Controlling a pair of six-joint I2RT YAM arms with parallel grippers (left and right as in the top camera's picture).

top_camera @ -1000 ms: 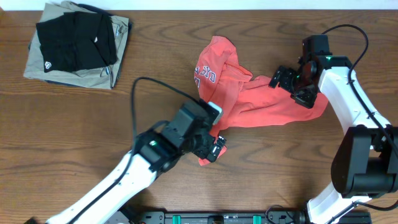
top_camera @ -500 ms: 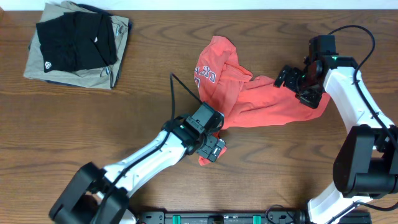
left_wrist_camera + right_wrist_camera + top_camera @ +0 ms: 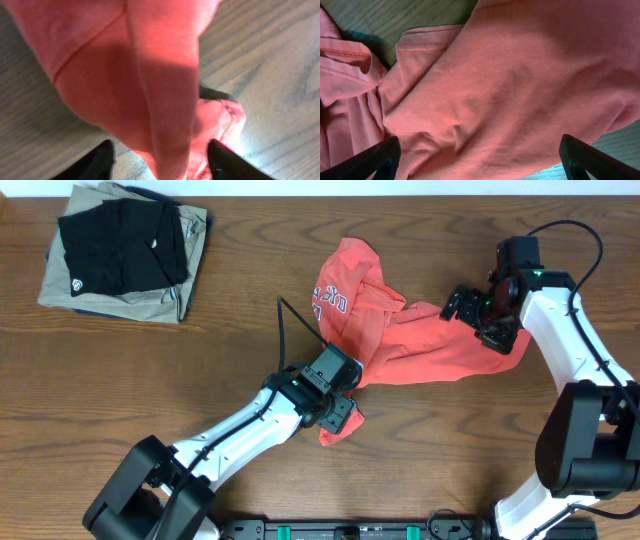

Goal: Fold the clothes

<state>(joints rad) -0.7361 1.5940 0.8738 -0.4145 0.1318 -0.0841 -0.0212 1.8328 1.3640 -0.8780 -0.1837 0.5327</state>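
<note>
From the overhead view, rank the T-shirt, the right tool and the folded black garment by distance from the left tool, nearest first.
1. T-shirt, right at the left tool, centre.
2. Right tool, up to the right.
3. Folded black garment, far-left corner.

The overhead camera is fixed high above and looks straight down on the whole wooden table [image 3: 120, 380], both arms included. The left wrist camera looks down past the left gripper [image 3: 165, 160], very close to the lower corner of the red-orange T-shirt [image 3: 165, 75]. The right wrist camera looks down past the right gripper [image 3: 480, 160], equally close to the shirt's right end. All three views share the T-shirt.
</note>
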